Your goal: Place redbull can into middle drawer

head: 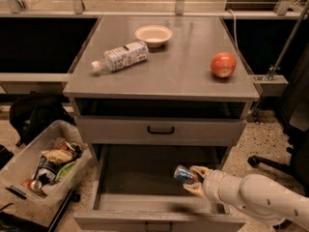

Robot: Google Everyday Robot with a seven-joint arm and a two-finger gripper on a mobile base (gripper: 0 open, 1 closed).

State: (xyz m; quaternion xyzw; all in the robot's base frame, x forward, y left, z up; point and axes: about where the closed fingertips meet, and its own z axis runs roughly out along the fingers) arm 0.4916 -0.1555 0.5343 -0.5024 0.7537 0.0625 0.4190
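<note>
The middle drawer [140, 204] of the grey cabinet is pulled open, and its flat tray is bare. My gripper [193, 180] reaches in from the lower right on a white arm. It is shut on the redbull can [182, 174], a small blue-and-silver can held tilted with its shiny end facing left. The can hangs over the right part of the drawer tray, a little above its floor.
On the cabinet top [169, 76] lie a clear plastic bottle [120, 57] on its side, a small bowl [153, 34] and a red apple [223, 64]. The closed top drawer [160, 129] has a black loop handle. A bin of litter [41, 166] stands at the left.
</note>
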